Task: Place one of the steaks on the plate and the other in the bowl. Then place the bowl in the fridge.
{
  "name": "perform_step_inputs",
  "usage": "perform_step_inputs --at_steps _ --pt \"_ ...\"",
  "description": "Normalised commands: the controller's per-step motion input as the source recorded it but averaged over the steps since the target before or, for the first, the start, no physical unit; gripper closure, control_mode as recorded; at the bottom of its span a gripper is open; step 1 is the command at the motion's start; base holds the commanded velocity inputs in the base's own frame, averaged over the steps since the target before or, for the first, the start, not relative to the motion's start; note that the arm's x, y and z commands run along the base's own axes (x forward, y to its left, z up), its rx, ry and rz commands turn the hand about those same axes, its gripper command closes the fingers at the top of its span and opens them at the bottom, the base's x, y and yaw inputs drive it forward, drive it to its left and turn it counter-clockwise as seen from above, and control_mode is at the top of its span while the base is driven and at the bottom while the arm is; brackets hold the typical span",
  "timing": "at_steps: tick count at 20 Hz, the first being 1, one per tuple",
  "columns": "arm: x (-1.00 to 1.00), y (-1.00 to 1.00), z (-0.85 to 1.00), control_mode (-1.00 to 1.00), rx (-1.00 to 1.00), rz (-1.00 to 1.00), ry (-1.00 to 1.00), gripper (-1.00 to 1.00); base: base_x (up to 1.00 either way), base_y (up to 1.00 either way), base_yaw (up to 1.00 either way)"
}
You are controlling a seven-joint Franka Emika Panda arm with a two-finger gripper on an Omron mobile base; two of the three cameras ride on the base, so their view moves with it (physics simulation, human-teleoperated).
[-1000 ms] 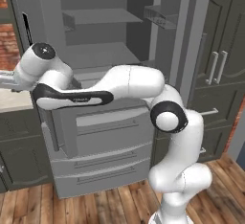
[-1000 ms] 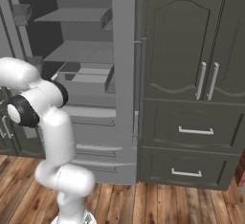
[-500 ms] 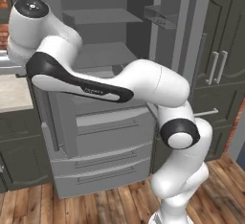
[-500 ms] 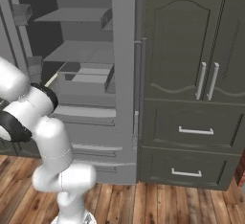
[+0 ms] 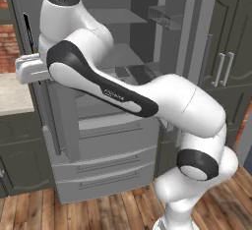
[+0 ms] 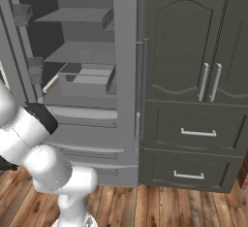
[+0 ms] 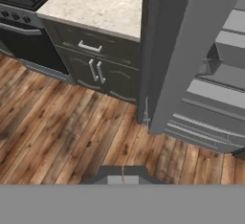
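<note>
Up swings our arm, higher than a moment ago. Our gripper (image 7: pixel 123 179) is pinched together, empty, looking down past the open fridge (image 5: pixel 123 62); steaks, plate, bowl out of sight. We're repositioning.

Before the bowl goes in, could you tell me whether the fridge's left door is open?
Yes, the fridge stands open, its shelves exposed.
</note>
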Motion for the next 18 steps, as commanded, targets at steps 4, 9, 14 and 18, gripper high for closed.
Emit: perform_step_inputs --at_steps 4,9,14,18 --pt "0.16 -1.00 -0.56 -1.00 0.07 0.10 -0.05 1.00 0.00 0.00 0.00" --pt "0.38 -1.00 -0.89 -1.00 0.03 0.13 -0.01 1.00 0.00 0.00 0.00" --pt "0.08 -1.00 0.11 -1.00 0.05 0.05 0.02 1.00 0.00 0.00 0.00" --pt "-0.03 -0.91 0.07 -1.00 0.00 -0.01 0.11 1.00 0.00 0.00 0.00"
